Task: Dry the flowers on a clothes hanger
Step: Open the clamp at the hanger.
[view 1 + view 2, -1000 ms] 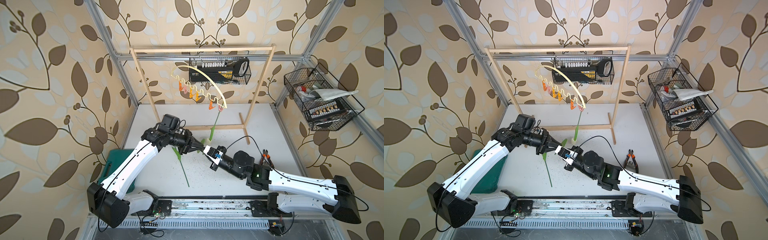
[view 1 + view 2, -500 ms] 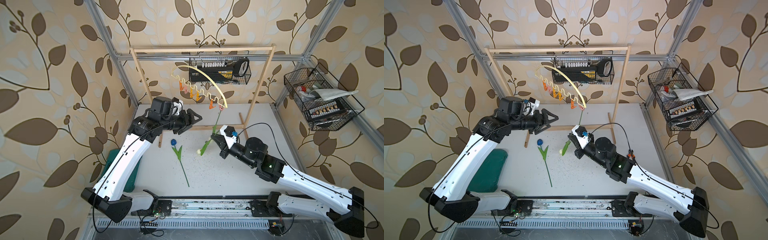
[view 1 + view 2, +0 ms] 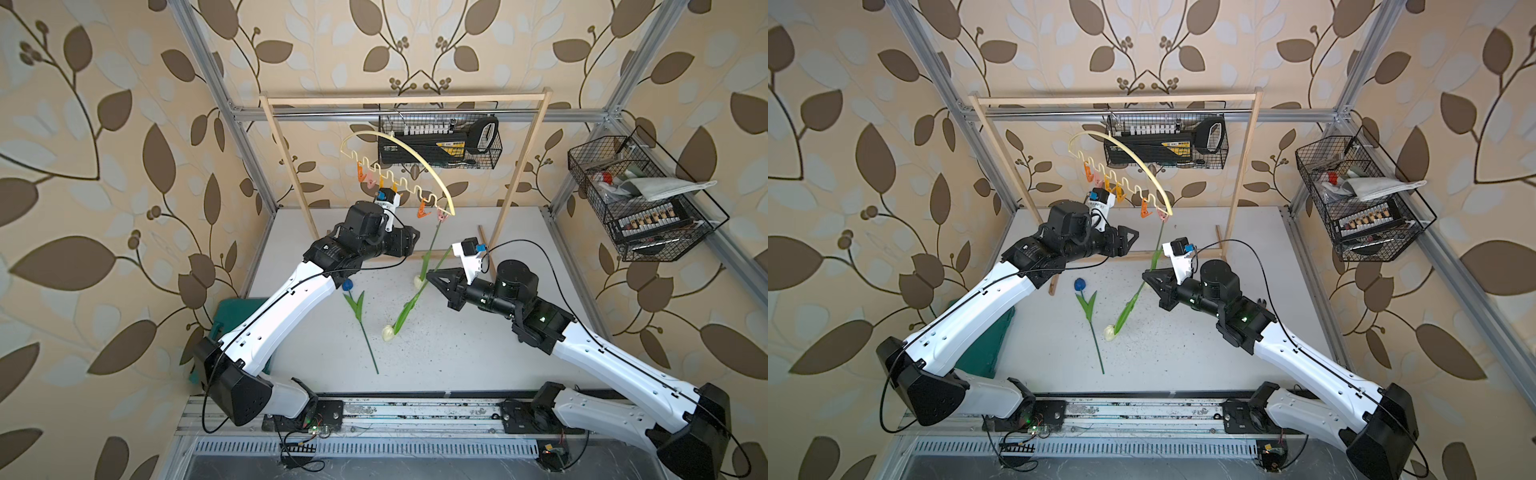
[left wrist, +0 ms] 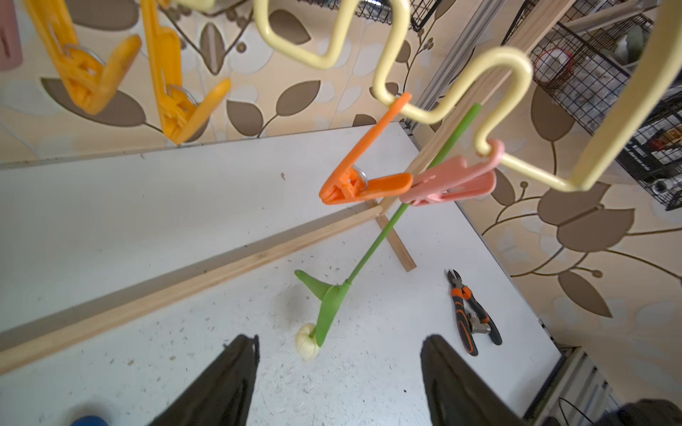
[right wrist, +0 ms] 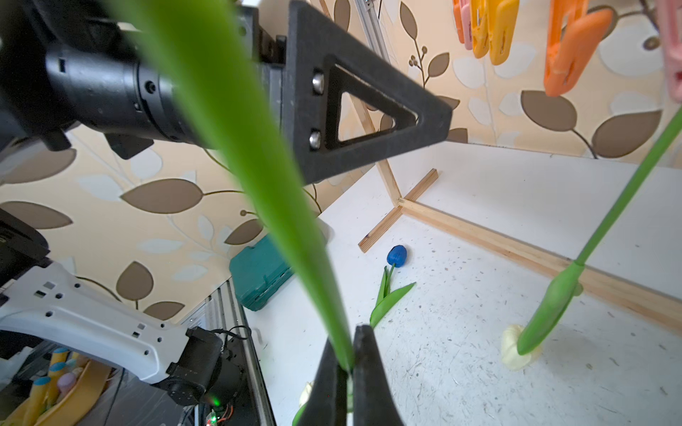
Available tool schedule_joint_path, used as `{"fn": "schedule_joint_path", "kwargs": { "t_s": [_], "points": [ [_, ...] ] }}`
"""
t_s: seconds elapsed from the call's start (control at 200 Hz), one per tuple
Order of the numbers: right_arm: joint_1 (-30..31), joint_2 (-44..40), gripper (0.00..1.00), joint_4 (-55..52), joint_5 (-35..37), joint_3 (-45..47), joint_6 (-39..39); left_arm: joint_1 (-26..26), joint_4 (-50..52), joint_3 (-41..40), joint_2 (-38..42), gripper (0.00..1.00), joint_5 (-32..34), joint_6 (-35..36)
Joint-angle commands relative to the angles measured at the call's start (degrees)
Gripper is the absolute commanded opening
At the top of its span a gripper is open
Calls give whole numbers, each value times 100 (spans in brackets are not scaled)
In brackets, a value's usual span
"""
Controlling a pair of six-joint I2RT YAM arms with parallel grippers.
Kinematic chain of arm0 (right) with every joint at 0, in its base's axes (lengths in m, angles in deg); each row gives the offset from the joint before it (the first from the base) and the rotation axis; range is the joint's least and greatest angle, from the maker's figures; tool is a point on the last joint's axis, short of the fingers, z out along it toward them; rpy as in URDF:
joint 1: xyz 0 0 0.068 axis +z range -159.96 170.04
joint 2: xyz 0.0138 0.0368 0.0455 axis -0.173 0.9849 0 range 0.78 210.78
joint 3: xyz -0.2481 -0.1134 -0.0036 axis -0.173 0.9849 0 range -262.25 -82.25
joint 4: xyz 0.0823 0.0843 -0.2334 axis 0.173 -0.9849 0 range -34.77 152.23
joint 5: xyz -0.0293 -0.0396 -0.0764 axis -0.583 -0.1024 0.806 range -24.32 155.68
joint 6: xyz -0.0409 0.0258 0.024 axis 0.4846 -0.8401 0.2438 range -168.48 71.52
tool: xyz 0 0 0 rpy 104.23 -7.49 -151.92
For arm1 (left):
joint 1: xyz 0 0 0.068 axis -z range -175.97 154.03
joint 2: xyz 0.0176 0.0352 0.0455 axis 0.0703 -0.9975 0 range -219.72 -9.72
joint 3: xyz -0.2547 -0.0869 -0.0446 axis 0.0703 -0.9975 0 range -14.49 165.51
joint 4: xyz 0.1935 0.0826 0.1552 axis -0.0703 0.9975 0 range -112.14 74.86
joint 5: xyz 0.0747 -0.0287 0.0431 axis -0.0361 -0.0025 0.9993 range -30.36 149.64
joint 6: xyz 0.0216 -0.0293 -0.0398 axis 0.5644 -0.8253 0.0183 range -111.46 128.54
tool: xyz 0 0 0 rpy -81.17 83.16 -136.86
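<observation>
At the right pincer (image 5: 348, 363): jaws pressed tight on the thin green stem of the first cream tulip (image 3: 387, 332), head down, leaf just below the grip, stem end slanting up past the fingers. At the left pincer (image 4: 339, 341): jaws spread wide with nothing between them, raised near the wavy lower bar of the clothes hanger (image 4: 622, 110), beside its pegs. Pincers counted: two, well apart from each other. Flowers counted: three. First as told. Second cream tulip (image 4: 332, 306) pinched by the stem in the pink end peg (image 4: 450, 180), dangling head down between the two pincers, head at or just over the surface (image 3: 457, 365); cannot tell which. Blue tulip (image 3: 347, 285) flat on the surface beside the left arm, clear of both pincers. Pegs counted in a top view: six along the wavy bar, four orange or yellow-orange and two pink, only the pink end peg filled. One hanger, hung inside one tall light-wood rack (image 3: 407, 99) at the back of the surface. Farther out: one pair of orange-handled cutters (image 4: 472, 317) on the surface at the right arm's side; one green case (image 3: 226, 316) at the surface's edge by the left arm; two black wire baskets, one on the back wall (image 3: 496, 158), one on the side wall (image 3: 590, 174).
</observation>
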Motion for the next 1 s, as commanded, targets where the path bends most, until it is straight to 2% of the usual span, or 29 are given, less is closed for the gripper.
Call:
{"fn": "schedule_joint_path", "kwargs": {
  "t_s": [0.0,0.27,0.615,0.995],
  "points": [
    [-23,-173,0,-111,-275,127,-289,-12,-841,89,-39,72,73,730],
    [-234,-435,0,-423,-193,171,-194,-9,-809,445,-627,71,-120,1242],
    [-305,-191,0,-297,-378,156,-219,-3,-883,744,-889,75,-213,1403],
    [-619,-222,0,-405,-604,127,-201,-3,-730,1342,-1416,73,-121,1572]
  ]
}}
